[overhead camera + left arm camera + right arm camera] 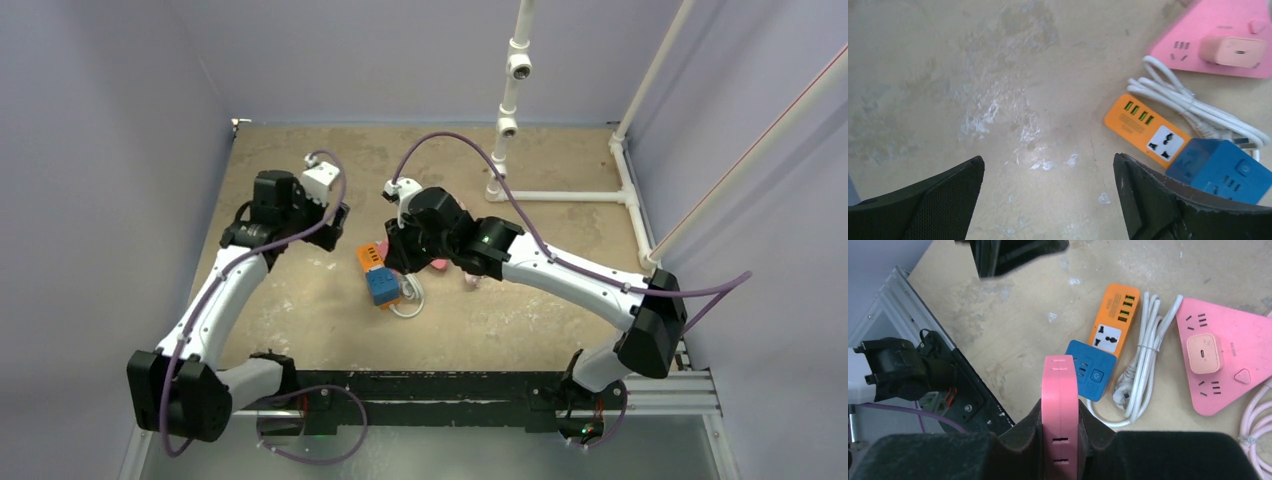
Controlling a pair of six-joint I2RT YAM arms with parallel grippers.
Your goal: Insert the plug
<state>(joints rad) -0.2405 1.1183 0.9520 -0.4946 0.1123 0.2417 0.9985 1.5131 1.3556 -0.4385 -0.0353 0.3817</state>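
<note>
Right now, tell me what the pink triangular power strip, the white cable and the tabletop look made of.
Pink triangular power strip: moulded plastic, smooth matte, with crisp slot edges.
White cable: likely rubbery vinyl sheath, slightly glossy, bending in soft loops.
Tabletop: probably painted or coated board, dull tan, scuffed with pale worn patches.

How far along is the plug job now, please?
Not done yet, though a pink square charger sits in the pink triangular power strip. In hand: the right claw is shut on a flat pink slotted block; the left claw is open, empty. Left: the white cable's plug lies loose beside the blue socket cube, not inserted.
</note>
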